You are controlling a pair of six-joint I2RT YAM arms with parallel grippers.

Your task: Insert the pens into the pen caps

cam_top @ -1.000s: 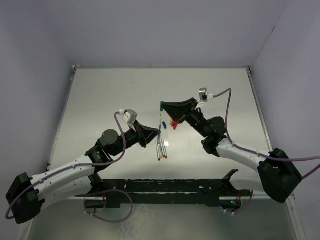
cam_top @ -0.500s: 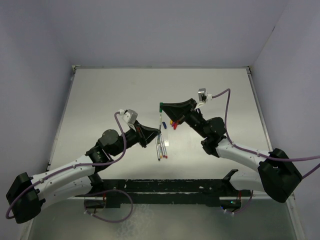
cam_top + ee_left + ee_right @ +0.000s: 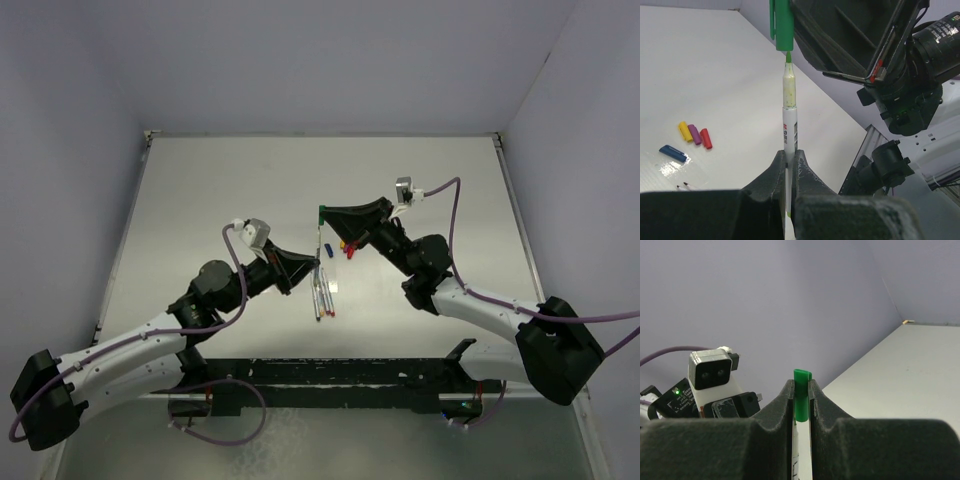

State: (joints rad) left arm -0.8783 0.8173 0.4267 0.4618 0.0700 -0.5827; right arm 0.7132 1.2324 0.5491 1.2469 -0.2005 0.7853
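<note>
My left gripper [image 3: 314, 268] [image 3: 790, 156] is shut on a whitish pen [image 3: 790, 120] with a green tip, held upright. The tip touches the mouth of the green cap [image 3: 781, 25]. My right gripper [image 3: 326, 213] [image 3: 800, 386] is shut on that green cap [image 3: 801, 400], directly above the pen [image 3: 796, 450]. The yellow cap [image 3: 685, 131], purple cap [image 3: 695, 135], red cap [image 3: 705, 138] and blue cap [image 3: 673, 153] lie loose on the table. The other pens [image 3: 321, 300] lie together below the grippers.
The white table [image 3: 200, 200] has a raised rim at its left and far edges. A small clear plastic sheet [image 3: 670, 169] lies by the blue cap. The left wrist camera [image 3: 710, 370] faces my right gripper at close range.
My left arm has shifted slightly up, bringing the pen's tip to the green cap's mouth. The right arm has not visibly moved.
</note>
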